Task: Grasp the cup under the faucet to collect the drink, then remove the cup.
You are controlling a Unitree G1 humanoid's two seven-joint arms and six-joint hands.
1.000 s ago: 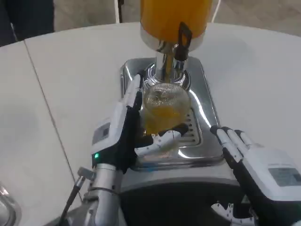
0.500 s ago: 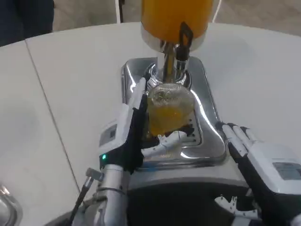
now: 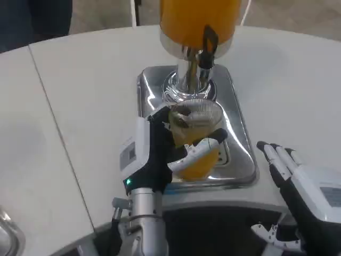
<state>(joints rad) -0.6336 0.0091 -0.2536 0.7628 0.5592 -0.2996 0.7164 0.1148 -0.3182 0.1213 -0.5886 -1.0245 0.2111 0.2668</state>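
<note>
A clear plastic cup (image 3: pixel 198 140) with orange drink in it stands on the silver drip tray (image 3: pixel 240 154), a little in front of the faucet (image 3: pixel 205 50). My left hand (image 3: pixel 160 152) grips the cup from its left side, with fingers round its back and thumb across its front. The orange drink dispenser (image 3: pixel 197 21) stands at the back of the tray. My right hand (image 3: pixel 301 184) waits at the lower right, apart from the tray, fingers stretched out and holding nothing.
The white round table (image 3: pixel 80 96) spreads on all sides of the dispenser. A seam in the tabletop (image 3: pixel 53 128) runs down the left. A metal object (image 3: pixel 5 240) shows at the bottom left corner.
My left hand has closed on the cup and drawn it forward from under the faucet. The right hand slid slightly right.
</note>
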